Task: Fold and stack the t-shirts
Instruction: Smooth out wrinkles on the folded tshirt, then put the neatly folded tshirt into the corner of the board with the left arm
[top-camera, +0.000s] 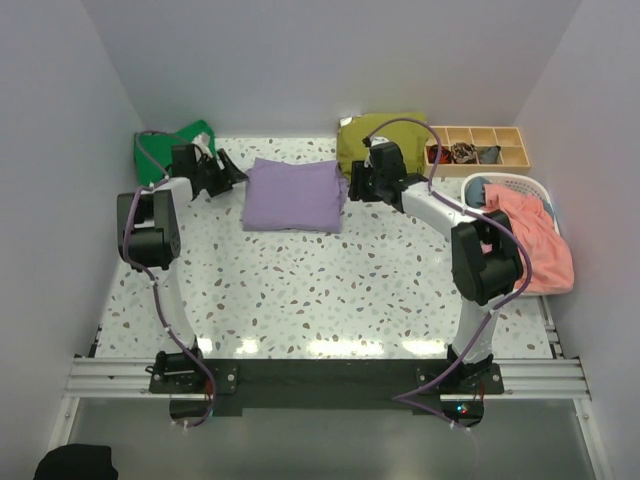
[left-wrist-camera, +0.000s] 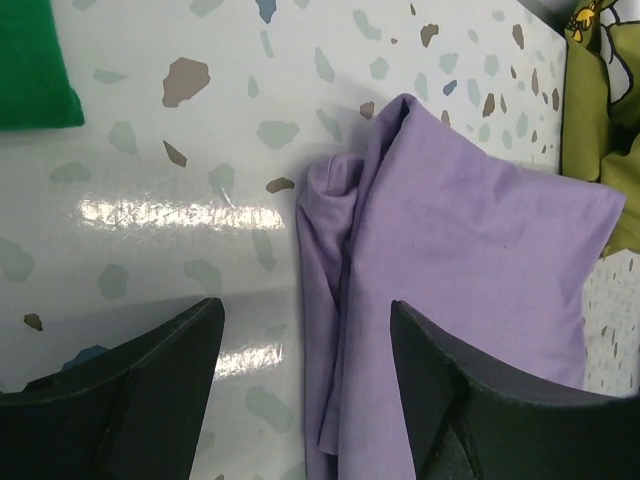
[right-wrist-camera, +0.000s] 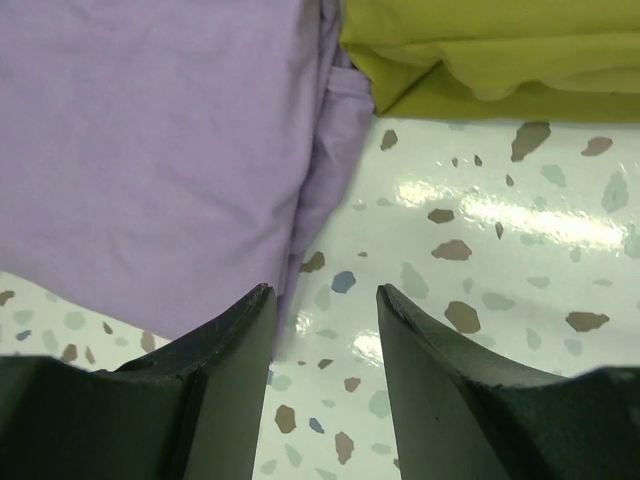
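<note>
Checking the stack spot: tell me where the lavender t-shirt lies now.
In the top view the lavender t-shirt lies folded at the far middle of the table, between the left gripper and the right gripper, the olive garment beside its far right corner.

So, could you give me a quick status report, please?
Left gripper open, empty, at left edge of lavender shirt. Right gripper open, empty, at its right edge. Shirt folded flat, not yet stacked. Olive shirt close behind right gripper.

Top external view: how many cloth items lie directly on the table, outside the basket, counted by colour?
Lavender-purple folded cotton t-shirt: 1
Bright green soft cotton shirt: 1
Olive-green soft cloth garment: 1
Total: 3
</note>
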